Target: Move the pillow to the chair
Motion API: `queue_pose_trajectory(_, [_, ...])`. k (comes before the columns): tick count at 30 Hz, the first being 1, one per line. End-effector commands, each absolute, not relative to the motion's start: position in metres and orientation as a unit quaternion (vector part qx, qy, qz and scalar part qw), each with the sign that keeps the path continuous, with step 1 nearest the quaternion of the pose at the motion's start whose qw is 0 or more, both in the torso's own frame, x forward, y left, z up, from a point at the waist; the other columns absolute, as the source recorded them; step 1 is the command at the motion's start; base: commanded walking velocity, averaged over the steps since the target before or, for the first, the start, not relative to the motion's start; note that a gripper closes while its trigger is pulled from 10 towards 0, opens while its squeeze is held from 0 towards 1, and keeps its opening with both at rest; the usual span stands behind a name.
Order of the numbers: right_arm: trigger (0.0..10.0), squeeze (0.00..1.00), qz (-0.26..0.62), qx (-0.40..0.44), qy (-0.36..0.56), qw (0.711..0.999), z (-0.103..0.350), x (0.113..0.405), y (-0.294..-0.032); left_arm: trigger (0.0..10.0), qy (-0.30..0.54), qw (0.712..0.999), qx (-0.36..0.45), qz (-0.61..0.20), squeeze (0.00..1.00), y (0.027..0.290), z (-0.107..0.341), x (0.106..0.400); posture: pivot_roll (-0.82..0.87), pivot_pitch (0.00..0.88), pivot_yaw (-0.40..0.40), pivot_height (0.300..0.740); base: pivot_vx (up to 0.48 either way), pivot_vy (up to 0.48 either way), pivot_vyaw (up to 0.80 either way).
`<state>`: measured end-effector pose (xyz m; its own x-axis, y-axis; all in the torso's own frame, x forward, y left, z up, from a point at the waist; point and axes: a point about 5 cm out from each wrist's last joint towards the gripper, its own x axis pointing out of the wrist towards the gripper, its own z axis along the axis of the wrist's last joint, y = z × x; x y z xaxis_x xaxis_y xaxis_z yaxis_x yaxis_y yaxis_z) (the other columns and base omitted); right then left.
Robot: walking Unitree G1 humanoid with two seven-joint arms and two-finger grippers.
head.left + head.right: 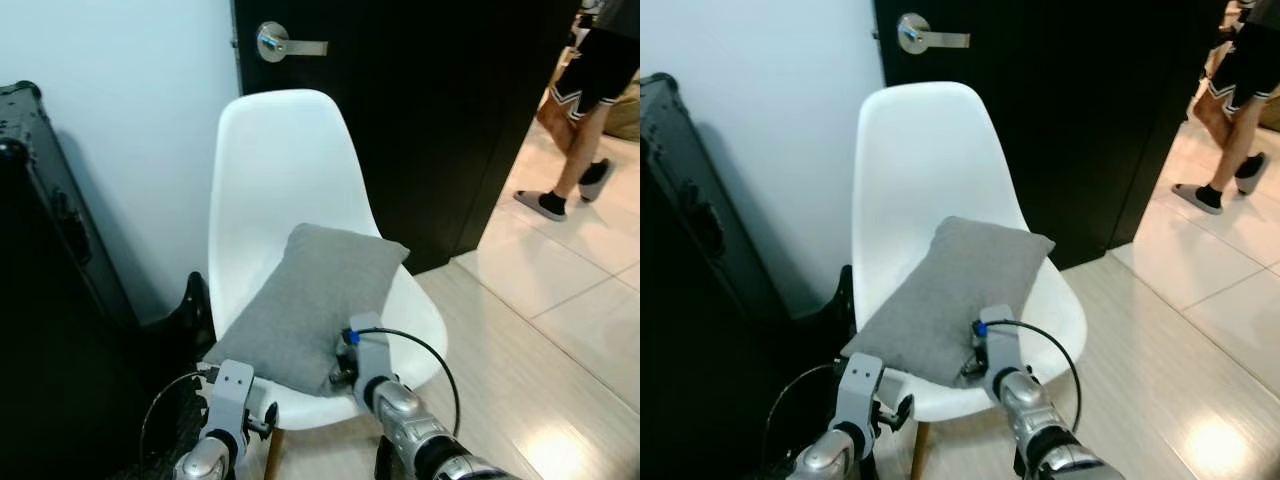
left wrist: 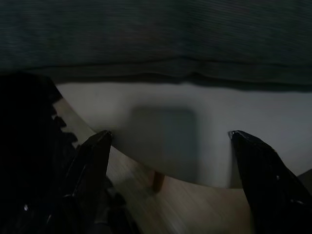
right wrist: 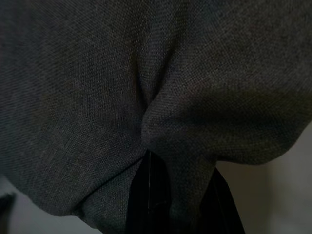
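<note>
Lower centre of the head views, the grey pillow lies diagonally on the white chair seat, its near corner pinched by the right gripper; the left gripper hangs spread below the seat edge.

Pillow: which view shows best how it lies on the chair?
Left eye view: the whole pillow lies diagonally on the seat. Right eye matches. Right wrist shows pinched fabric, left wrist just its edge.
</note>
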<state>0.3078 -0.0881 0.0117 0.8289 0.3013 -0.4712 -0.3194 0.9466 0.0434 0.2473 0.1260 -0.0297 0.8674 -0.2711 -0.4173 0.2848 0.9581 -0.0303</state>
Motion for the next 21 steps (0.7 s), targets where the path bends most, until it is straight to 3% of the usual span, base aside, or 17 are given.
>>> queue_pose_trajectory(1, [10.0,0.00,0.172,-0.029,0.228,0.958,0.022,0.316,-0.079,10.0,0.228,0.963,0.013,-0.146,0.00,0.124,-0.034,0.244,0.09,0.000,-0.048,0.485,0.000,0.000,0.00])
queue_pose_trajectory(7, [10.0,0.00,0.213,-0.030,0.215,0.953,0.028,0.318,-0.069,10.0,0.219,0.965,0.013,-0.146,0.00,0.121,-0.030,0.249,0.09,0.000,-0.046,0.485,0.000,0.000,0.00])
queue_pose_trajectory(8, [10.0,1.00,0.216,-0.034,0.216,0.952,0.027,0.317,-0.071,10.0,0.218,0.965,0.013,-0.147,0.00,0.120,-0.029,0.250,0.09,0.000,-0.047,0.485,0.000,0.000,0.00])
queue_pose_trajectory(12, [10.0,1.00,0.209,-0.040,0.218,0.952,0.025,0.317,-0.077,10.0,0.216,0.965,0.012,-0.148,0.00,0.119,-0.027,0.252,0.09,0.000,-0.045,0.485,0.000,0.000,0.00])
queue_pose_trajectory(16, [10.0,1.00,0.175,-0.055,0.226,0.957,0.021,0.318,-0.104,10.0,0.212,0.965,0.014,-0.153,0.00,0.116,-0.024,0.257,0.07,0.000,-0.041,0.485,0.000,0.000,0.00])
queue_pose_trajectory(21, [10.0,1.00,0.184,-0.039,0.229,0.955,0.022,0.318,-0.120,10.0,0.210,0.965,0.015,-0.157,0.00,0.114,-0.021,0.261,0.07,0.000,-0.036,0.485,0.000,0.000,0.00])
